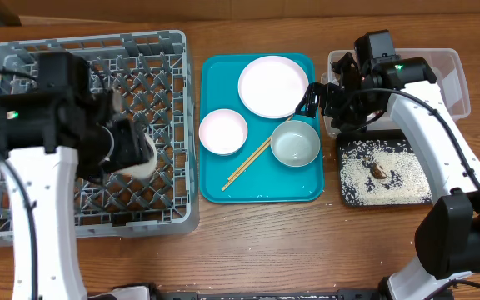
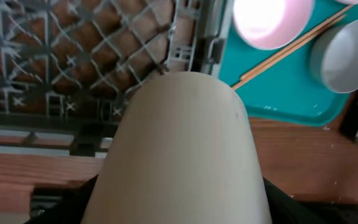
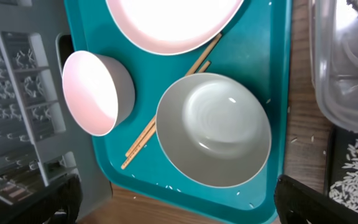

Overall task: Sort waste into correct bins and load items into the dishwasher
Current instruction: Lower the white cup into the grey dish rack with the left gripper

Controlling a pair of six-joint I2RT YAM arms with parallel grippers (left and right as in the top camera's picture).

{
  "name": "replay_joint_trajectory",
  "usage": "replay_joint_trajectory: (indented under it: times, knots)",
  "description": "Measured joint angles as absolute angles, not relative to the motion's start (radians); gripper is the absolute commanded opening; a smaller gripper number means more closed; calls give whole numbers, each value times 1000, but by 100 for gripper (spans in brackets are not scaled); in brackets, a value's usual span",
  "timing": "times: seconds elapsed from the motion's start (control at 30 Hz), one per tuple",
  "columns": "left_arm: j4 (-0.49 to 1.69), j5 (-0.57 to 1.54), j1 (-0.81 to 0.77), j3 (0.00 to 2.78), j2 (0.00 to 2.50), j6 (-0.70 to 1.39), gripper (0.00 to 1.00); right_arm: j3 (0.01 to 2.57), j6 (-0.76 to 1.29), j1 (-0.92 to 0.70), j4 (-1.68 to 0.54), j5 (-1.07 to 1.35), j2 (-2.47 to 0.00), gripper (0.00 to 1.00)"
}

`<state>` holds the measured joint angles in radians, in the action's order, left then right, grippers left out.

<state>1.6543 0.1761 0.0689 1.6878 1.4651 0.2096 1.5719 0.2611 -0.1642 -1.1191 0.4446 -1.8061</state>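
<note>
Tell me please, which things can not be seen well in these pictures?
- Clear tub: contents unclear; overhead, the right arm covers its left part; right wrist, the frame edge cuts it.
- Dish rack: overhead, the left arm hides its middle; left wrist, the white cup blocks its near part.
- Brown scrap: overhead, too small to identify.

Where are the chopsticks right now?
Seen from overhead, the chopsticks lie on the teal tray mid-table, slanting between the pink bowl and the grey bowl.
</note>
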Motion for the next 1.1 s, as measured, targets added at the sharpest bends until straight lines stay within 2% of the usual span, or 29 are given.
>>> replay_joint_trajectory:
  times: [0.17, 0.43, 0.77, 0.87, 1.0, 1.1]
  knots:
    - [1603, 162, 36, 1529, 1469, 244, 32, 1572, 261, -165, -1118, 429, -1806, 100]
    - [1502, 68, -78, 1337, 1469, 334, 34, 1572, 261, -165, -1115, 419, -1806, 100]
    - [1272, 6, -86, 1153, 1471, 377, 36, 1572, 261, -165, -1115, 418, -1806, 100]
    - [1234, 7, -91, 1134, 1471, 385, 45, 1572, 261, -164, -1115, 418, -1806, 100]
    - [1211, 10, -99, 1115, 1471, 387, 74, 1572, 261, -165, -1115, 418, -1806, 100]
    - [1206, 11, -99, 1109, 1471, 390, 87, 1572, 261, -165, -1115, 418, -1806, 100]
